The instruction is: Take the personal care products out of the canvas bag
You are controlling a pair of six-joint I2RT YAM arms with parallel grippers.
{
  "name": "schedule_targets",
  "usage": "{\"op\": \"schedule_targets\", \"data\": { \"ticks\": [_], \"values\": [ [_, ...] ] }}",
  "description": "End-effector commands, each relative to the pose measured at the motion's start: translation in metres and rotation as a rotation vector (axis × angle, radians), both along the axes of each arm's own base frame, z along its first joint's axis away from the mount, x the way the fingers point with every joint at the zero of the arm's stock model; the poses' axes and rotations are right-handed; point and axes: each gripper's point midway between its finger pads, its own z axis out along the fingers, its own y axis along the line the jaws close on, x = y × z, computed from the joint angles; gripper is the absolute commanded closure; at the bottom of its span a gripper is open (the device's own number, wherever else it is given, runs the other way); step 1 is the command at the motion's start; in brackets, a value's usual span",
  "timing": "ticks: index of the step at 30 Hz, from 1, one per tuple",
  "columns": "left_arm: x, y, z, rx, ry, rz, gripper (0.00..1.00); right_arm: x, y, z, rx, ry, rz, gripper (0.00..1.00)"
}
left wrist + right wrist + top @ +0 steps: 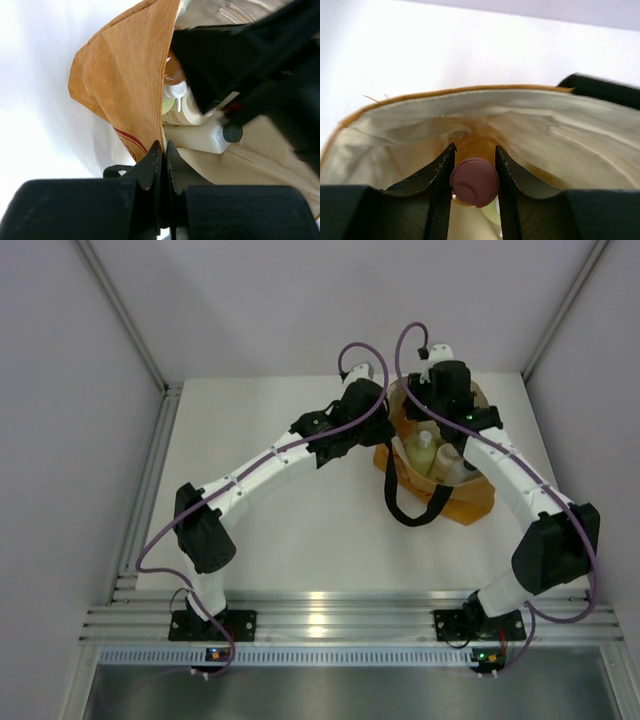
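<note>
Orange bottle (479, 144), pink cap (475, 182): down inside the canvas bag (420, 107), neck and cap between the two fingers of the right hand (474, 148), which is closed on it just below the cap. Cream lining all round; the bottle has not cleared the rim.

Three others lie together in the bag: yellow-green bottle (169, 104) with white cap, squat cream bottle (189, 114), clear-white bottle (197, 137) with black cap.

Bag tan-orange, soft, creased, lying at the far right of the surface (280, 530), black loop handle (410, 510) trailing toward the arms.

Left hand (162, 146): fingers shut, apparently pinching the cloth rim to hold the mouth open.

Step, as I judge it: first bottle gripped, lift-out pending. Next move calls for a straight draw out through the mouth without snagging the lining, then setting the bottle down on the surface away from the bag.
</note>
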Motion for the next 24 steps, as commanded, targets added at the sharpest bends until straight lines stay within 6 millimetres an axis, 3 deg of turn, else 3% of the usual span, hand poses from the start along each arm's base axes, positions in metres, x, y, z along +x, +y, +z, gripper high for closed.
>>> {"op": "schedule_targets", "data": {
  "ticks": [1,8,13,16,24],
  "values": [
    [0.005,0.000,0.022,-0.043,-0.053,0.019,1.00,-0.013,-0.005,0.150,0.114,-0.342,-0.021,1.00],
    [0.006,0.007,0.023,-0.018,-0.074,0.033,1.00,-0.047,-0.013,0.191,0.104,-0.378,0.015,1.00],
    [0.008,0.011,0.023,0.012,-0.098,0.029,1.00,-0.099,-0.027,0.227,0.090,-0.413,0.057,1.00],
    [0.008,0.012,0.026,0.028,-0.117,0.018,1.00,-0.130,-0.026,0.250,0.109,-0.436,0.128,1.00],
    [0.008,0.012,0.023,0.065,-0.138,-0.014,1.00,-0.209,-0.009,0.275,0.209,-0.438,0.349,1.00]
  ]
}}
